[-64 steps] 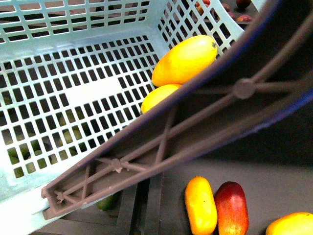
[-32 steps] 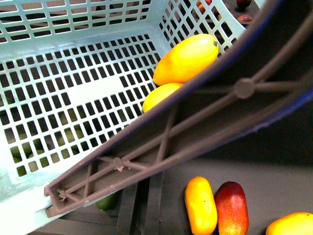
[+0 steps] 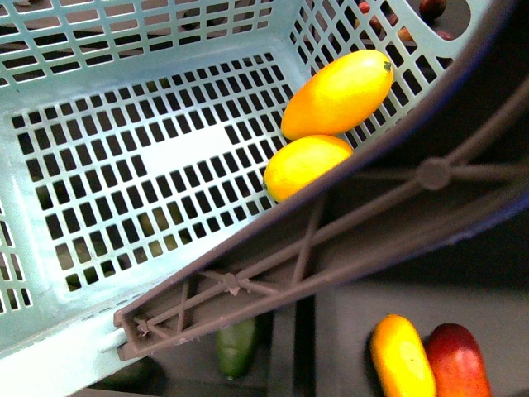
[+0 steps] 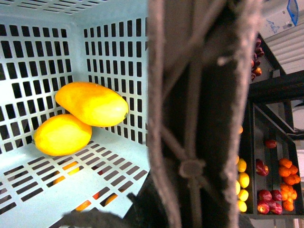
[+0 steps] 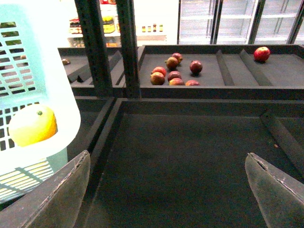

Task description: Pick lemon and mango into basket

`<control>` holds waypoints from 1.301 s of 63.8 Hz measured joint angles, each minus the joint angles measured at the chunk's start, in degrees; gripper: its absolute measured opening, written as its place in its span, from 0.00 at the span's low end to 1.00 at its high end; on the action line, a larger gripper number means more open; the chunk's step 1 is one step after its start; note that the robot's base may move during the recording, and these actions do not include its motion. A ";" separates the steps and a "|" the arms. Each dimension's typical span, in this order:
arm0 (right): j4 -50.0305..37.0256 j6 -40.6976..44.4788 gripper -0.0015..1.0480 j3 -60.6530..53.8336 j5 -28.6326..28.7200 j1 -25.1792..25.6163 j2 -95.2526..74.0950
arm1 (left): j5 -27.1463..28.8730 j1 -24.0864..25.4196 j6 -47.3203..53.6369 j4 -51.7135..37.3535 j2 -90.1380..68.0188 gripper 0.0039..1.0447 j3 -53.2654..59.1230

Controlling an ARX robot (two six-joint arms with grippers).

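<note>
The pale teal basket point(image 3: 178, 149) fills the front view, its brown ribbed handle point(image 3: 372, 207) crossing in front. The orange-yellow mango point(image 3: 337, 93) and the smaller yellow lemon point(image 3: 306, 165) lie side by side, touching, in its far right corner. The left wrist view shows the mango point(image 4: 92, 103), the lemon point(image 4: 61, 134), the basket floor point(image 4: 109, 156) and the handle point(image 4: 199, 118). My left gripper point(image 4: 187, 206) is shut on that handle, its fingers mostly hidden. My right gripper point(image 5: 167, 161) is open and empty over a dark shelf tray, beside the basket point(image 5: 47, 57).
Below the basket lie another orange-yellow mango point(image 3: 401, 356), a dark red mango point(image 3: 459, 360) and a green fruit point(image 3: 235, 347). Red apples point(image 5: 173, 71) sit on a rear shelf tray with raised dividers. Fruit shelves point(image 4: 266, 190) stand beyond the handle.
In the front view the basket, its handle and the fruit inside have shifted right, the handle also slightly down. More of the lemon now shows. The fruit below also shifted right and down.
</note>
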State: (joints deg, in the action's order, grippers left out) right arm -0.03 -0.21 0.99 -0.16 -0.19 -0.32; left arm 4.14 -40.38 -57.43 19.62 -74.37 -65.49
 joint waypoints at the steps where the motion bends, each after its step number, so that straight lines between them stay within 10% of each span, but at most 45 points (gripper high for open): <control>1: 0.00 -0.02 0.92 0.00 0.00 0.00 0.00 | 0.00 0.00 0.07 0.00 0.00 0.04 0.00; 83: 0.11 0.02 0.92 0.00 0.26 0.00 0.11 | 0.26 0.09 0.17 0.00 0.00 0.04 0.00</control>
State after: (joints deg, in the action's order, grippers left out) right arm 0.08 -0.19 0.99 0.10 -0.19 -0.21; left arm 4.40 -40.29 -57.25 19.62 -74.37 -65.49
